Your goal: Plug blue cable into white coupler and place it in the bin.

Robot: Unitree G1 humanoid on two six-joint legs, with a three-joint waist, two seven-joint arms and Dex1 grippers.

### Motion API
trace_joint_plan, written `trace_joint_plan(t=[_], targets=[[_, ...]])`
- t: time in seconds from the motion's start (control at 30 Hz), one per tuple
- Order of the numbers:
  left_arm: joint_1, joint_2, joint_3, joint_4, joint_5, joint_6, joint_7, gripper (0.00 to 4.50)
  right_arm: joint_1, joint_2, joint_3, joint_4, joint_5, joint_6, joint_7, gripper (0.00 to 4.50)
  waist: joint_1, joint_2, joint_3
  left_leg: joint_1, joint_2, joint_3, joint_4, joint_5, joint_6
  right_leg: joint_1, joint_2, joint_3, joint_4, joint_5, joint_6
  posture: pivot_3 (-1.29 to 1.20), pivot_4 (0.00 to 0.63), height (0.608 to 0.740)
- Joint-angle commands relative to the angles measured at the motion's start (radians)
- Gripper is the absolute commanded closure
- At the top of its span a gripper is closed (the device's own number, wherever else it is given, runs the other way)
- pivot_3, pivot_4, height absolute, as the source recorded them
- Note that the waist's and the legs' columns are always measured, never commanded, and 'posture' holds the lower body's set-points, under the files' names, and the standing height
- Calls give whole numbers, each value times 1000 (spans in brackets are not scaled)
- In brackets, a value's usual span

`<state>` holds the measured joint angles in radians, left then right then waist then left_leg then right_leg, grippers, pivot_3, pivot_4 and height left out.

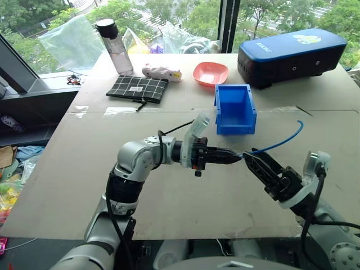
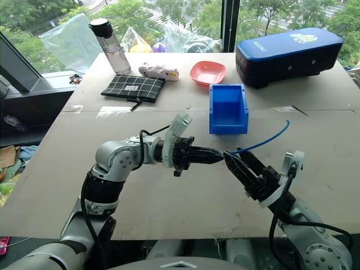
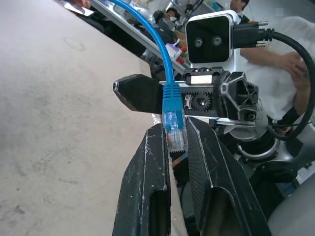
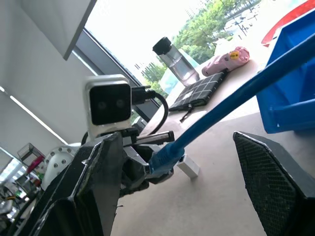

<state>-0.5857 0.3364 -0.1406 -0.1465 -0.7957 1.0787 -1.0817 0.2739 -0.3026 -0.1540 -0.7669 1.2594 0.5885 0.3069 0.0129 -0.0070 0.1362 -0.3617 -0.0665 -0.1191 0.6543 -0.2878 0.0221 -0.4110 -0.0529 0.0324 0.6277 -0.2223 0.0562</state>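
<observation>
The thin bright blue cable (image 1: 279, 142) hangs above the cardboard-coloured tabletop (image 1: 169, 197), arcing from a free end near the small bright blue open-topped plastic bin (image 1: 235, 109) down to where your two grippers meet. In the left wrist view you can see its clear plug (image 3: 175, 132) pinched between the closed black fingers of the left gripper (image 1: 235, 157), blue boot uppermost.

The tiny white rectangular coupler (image 4: 187, 166) is hard to make out: in the right wrist view you see only a small white block just below the plug, and you cannot tell whether it lies on the table or is held, nor whether the plug is in it.

Your right gripper (image 1: 251, 157) is spread wide, its fingers either side of the cable, gripping nothing. The bin sits well beyond both grippers, beside a pink bowl (image 1: 210, 73).
</observation>
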Motion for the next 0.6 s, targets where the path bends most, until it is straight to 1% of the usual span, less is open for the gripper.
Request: trace_joint_plan(t=[0.03,0.07,0.13,0.2,0.23,0.27,0.43,0.5,0.6], targets=[[-3,-6,31,-57,-69,33,23,4500,-35,-12,11,-32,77,-6,-46,1423,0,0,0,0,0,0,0,0,0,0,0,0,0,0,0,0,150,740],[-2,-10,39,-61,-82,41,34,4500,-42,-18,12,-32,94,-7,-51,1639,-1,0,0,0,0,0,0,0,0,0,0,0,0,0,0,0,150,740],[-3,-14,50,-64,-101,50,53,4500,-49,-39,14,-32,119,-4,-49,2553,0,0,0,0,0,0,0,0,0,0,1,0,0,0,0,0,150,740],[-4,-16,55,-67,-116,55,70,4500,-48,-56,19,-31,136,-5,-46,3561,0,0,0,0,0,0,0,0,0,0,1,0,0,0,0,0,150,740],[-5,-20,59,-67,-124,57,79,4500,-47,-64,20,-30,142,-6,-43,3896,0,0,0,0,0,0,0,0,0,0,1,0,0,0,0,0,150,740],[-6,-22,61,-67,-130,58,85,4500,-46,-70,21,-29,146,-7,-41,4413,-1,0,0,0,0,0,0,0,0,0,1,0,0,0,0,0,150,740],[-2,-26,63,-73,-126,26,117,4500,-41,-87,27,-25,155,-23,-33,4469,0,0,0,0,0,1,0,0,0,0,2,0,0,0,0,0,150,740],[-1,-26,84,-73,-154,40,129,3547,-41,-90,29,-24,157,-30,-32,4500,-1,0,0,0,0,1,0,0,0,0,2,0,0,0,0,0,150,740],[24,7,139,-119,-149,22,180,2133,-38,-95,19,-27,165,-44,-31,4500,-2,0,0,0,0,1,0,0,0,0,2,0,0,0,0,0,150,740]])
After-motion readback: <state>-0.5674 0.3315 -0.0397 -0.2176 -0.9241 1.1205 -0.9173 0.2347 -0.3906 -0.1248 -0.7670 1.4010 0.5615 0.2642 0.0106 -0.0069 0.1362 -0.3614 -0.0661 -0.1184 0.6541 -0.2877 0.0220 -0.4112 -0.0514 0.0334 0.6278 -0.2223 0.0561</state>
